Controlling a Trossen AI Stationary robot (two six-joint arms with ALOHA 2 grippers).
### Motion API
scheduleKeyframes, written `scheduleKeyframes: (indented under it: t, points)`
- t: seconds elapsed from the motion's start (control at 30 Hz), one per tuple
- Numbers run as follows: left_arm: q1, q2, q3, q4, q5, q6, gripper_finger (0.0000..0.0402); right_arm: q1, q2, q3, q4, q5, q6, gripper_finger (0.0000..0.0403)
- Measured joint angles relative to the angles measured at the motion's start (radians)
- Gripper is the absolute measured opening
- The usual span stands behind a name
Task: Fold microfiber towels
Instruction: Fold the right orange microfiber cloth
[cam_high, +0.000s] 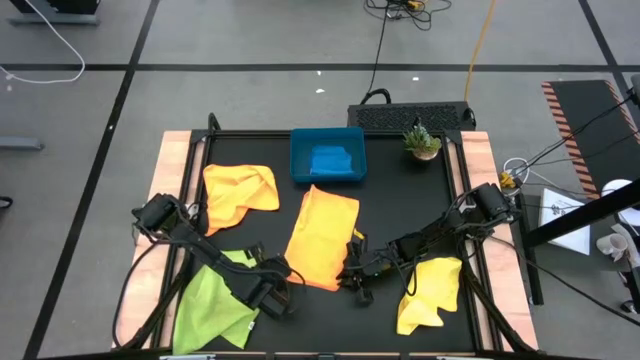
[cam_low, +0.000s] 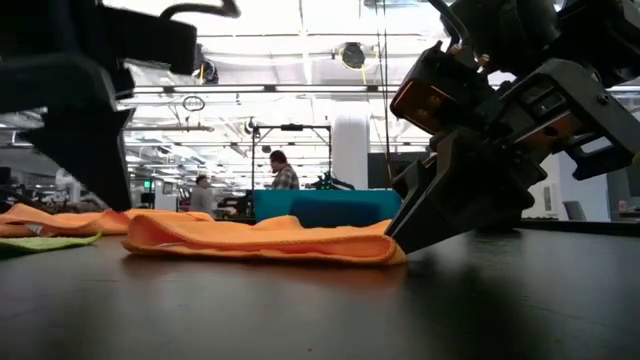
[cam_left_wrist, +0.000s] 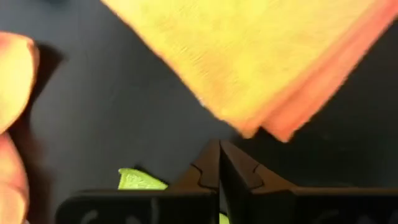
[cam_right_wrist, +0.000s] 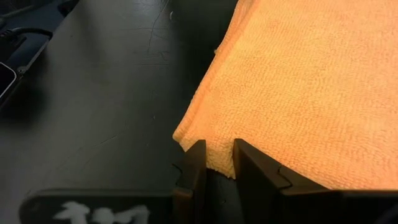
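Note:
A folded orange towel (cam_high: 322, 235) lies flat mid-table, and its layered near-left corner (cam_left_wrist: 264, 127) shows in the left wrist view. My left gripper (cam_high: 288, 288) (cam_left_wrist: 219, 155) is shut just short of that corner and holds nothing. My right gripper (cam_high: 355, 275) (cam_right_wrist: 217, 165) is shut on the towel's near-right corner. Another orange towel (cam_high: 238, 192) lies crumpled at the left. A lime green towel (cam_high: 215, 305) lies near left, under my left arm. A yellow towel (cam_high: 430, 295) lies near right. My right gripper pinches the folded orange towel's near-right corner (cam_right_wrist: 211, 149) between its two fingers. The fingers (cam_low: 405, 235) slant down at it from the table's right. The towel lies flat and slack on the table; how many layers are held I cannot tell.
A blue tray (cam_high: 300, 170) holding a blue cloth (cam_high: 330, 160) stands at the table's far middle. A small potted plant (cam_high: 422, 142) is at the far right. People show in the room beyond the table.

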Motion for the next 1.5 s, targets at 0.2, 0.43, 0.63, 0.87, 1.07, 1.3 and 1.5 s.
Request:
scheduleKeyframes:
  t: [0.2,0.43,0.63,0.87,1.07,1.3,1.5]
  points:
    - [-0.001,0.0,0.022,0.026,-0.007,-0.027,0.0024,0.001,-0.038,-0.001,-0.065,0.0,0.01,0.0072]
    - [-0.014,0.0,-0.026,0.122,-0.077,-0.054,0.0075,0.002,-0.107,-0.001,-0.227,-0.009,0.035,0.0072]
    - [-0.01,0.0,-0.031,0.178,-0.151,-0.031,0.0087,0.008,-0.15,0.0,-0.35,-0.024,0.079,0.0072]
    - [0.028,0.0,-0.136,0.493,-0.184,0.1,0.0088,0.014,-0.164,0.0,-0.378,-0.026,0.1,0.0072]
    - [0.067,0.0,-0.221,0.685,-0.131,0.15,0.0088,0.016,-0.166,0.0,-0.392,-0.027,0.111,0.0072]
    - [0.1,0.0,-0.264,0.967,-0.071,0.332,0.0088,0.016,-0.166,0.0,-0.393,-0.029,0.111,0.0072]
    - [0.103,0.0,-0.26,0.977,-0.051,0.412,0.0088,0.015,-0.165,0.0,-0.397,-0.05,0.115,0.0072]
